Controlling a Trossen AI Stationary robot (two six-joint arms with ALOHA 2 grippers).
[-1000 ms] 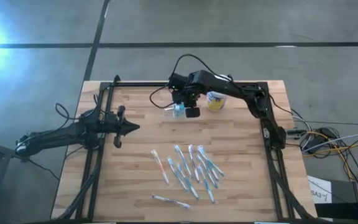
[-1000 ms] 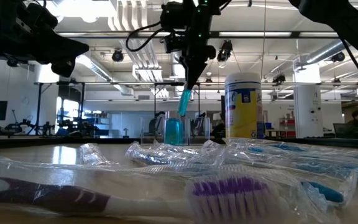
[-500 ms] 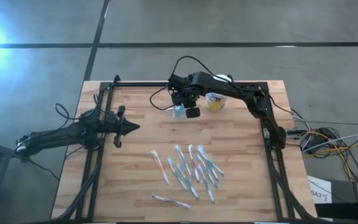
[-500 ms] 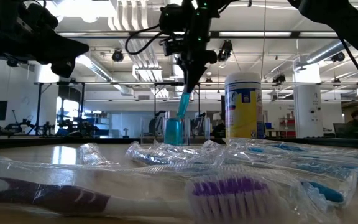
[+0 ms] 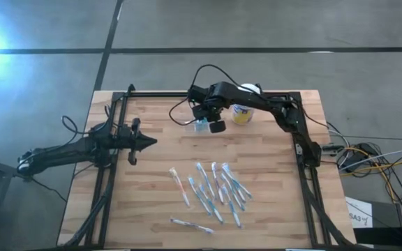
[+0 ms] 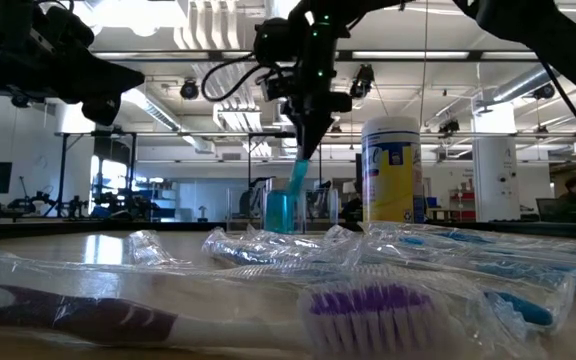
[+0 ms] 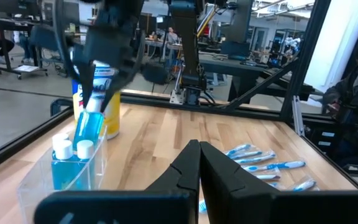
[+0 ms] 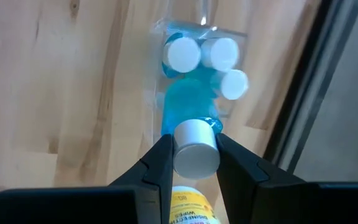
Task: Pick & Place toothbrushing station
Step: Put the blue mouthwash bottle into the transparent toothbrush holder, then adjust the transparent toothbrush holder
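A: Looking across the surface (image 5: pixel 257 153), where are you seeing the toothbrushing station (image 8: pixel 194 74)?

B: It is standing near the far edge, just beside the white-lidded canister (image 6: pixel 393 170). Wrapped toothbrushes (image 5: pixel 211 188) are lying well apart, nearer the front.

A: What is your right claw (image 8: pixel 195 152) doing?

B: It is hanging over the station, pinching a small blue bottle (image 8: pixel 191 124) at its white cap. Your left claw (image 7: pixel 199 158) is waiting off to the side, fingers pressed together.

A: How is the station likely handling?

B: Probably light, stiff and slick. I'd be gripping a wall near the rim, gently, since thin clear plastic may crack.
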